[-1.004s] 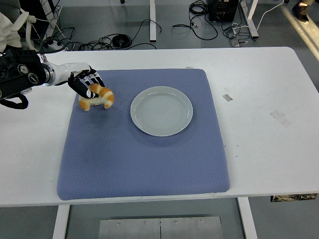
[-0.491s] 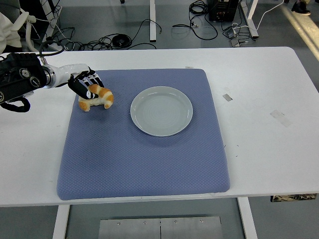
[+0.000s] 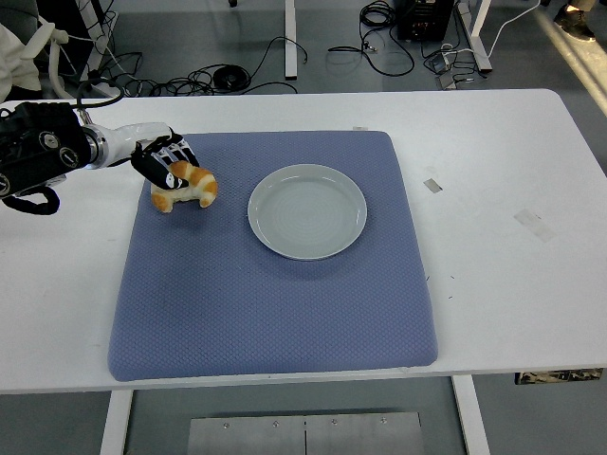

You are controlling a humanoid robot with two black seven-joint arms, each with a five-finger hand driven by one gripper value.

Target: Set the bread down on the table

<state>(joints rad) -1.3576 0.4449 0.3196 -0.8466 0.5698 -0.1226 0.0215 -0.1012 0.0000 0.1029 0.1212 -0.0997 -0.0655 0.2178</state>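
Bread (image 3: 186,187) sits low on the blue mat (image 3: 275,303) with the left robot hand (image 3: 167,163) curled around it, so opening carelessly might roll it toward the plate (image 3: 307,210).

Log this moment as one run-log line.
left hand: shut on golden-brown bread roll | bread: on blue quilted mat, left of empty pale round plate | right hand: not in view

Left hand (image 3: 167,163) has drifted slightly down and back. Bread (image 3: 186,186) moved with it, marginally, over the mat (image 3: 275,284).
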